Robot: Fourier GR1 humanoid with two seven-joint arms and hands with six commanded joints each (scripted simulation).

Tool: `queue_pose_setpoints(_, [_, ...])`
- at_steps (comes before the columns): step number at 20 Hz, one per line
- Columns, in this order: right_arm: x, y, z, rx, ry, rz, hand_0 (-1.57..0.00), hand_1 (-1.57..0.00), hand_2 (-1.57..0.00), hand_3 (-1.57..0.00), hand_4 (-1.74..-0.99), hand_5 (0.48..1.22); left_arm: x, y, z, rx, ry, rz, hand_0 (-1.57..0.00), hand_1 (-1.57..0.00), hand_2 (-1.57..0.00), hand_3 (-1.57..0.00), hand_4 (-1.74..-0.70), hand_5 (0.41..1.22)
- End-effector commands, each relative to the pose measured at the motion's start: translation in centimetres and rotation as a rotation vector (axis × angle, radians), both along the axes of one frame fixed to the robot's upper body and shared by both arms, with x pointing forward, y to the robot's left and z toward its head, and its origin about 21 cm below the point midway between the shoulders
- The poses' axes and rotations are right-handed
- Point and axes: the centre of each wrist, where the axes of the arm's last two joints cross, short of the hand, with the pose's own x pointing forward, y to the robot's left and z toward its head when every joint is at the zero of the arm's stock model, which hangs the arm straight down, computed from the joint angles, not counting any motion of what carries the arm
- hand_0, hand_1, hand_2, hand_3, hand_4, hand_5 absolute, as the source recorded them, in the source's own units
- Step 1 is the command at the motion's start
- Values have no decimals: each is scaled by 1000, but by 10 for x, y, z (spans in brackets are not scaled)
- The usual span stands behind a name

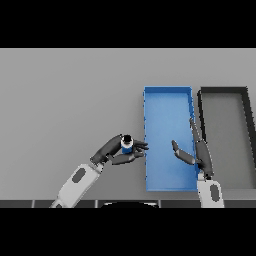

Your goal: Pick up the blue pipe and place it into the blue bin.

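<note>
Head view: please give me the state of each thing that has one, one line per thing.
blue pipe: upright, held in left hand, just left of the bin.
left hand: shut on the pipe.
right hand: open, over the blue bin.
blue bin: empty.
dark bin: empty.

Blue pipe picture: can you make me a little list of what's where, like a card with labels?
blue pipe: upright, held just left of the blue bin
left hand: fingers curled round the pipe
right hand: open, over the bin's right side
blue bin: nothing in it yet
dark bin: right of the blue one
table: grey
</note>
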Motion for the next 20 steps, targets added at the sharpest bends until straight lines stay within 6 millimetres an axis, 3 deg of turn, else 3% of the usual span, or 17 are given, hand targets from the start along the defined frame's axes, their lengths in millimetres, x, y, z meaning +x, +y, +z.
queue_pose_setpoints(1, [-1,2,0,-3,-13,8,1,1,1,1,-1151,643,0,-1,1,7,0,2,-1566,-1567,-1568,-1568,-1467,1220])
queue_pose_setpoints(5, [-21,11,-1,2,-29,-60,1,1,1,1,-1138,643,3,2,2,11,14,1,-1569,-1569,-1570,-1570,-1466,1220])
queue_pose_setpoints(7, [-37,15,-1,4,-42,-109,1,1,1,1,-1188,643,2,2,-2,26,12,5,-1570,-1570,-1570,-1570,-1466,1220])
queue_pose_setpoints(10, [-41,18,5,11,-53,-135,1,1,-20,1,-1187,642,3,-3,2,20,3,-9,-1570,-1570,-1571,-1571,-1467,1220])
queue_pose_setpoints(14, [-39,12,41,238,-88,97,1,-25,-106,-1,-1209,609,2,-1,0,11,4,-20,-1571,-1571,-1571,-1571,-1467,1221])
queue_pose_setpoints(17, [-27,13,81,252,-68,306,1,-18,-117,0,-1228,588,4,-2,1,25,5,-23,-1571,-1571,-1571,-1571,-1467,1221])
queue_pose_setpoints(20, [-14,25,109,204,-32,443,1,-9,-104,0,-1255,560,2,0,1,17,6,-22,-1571,-1571,-1571,-1571,-1467,1221])
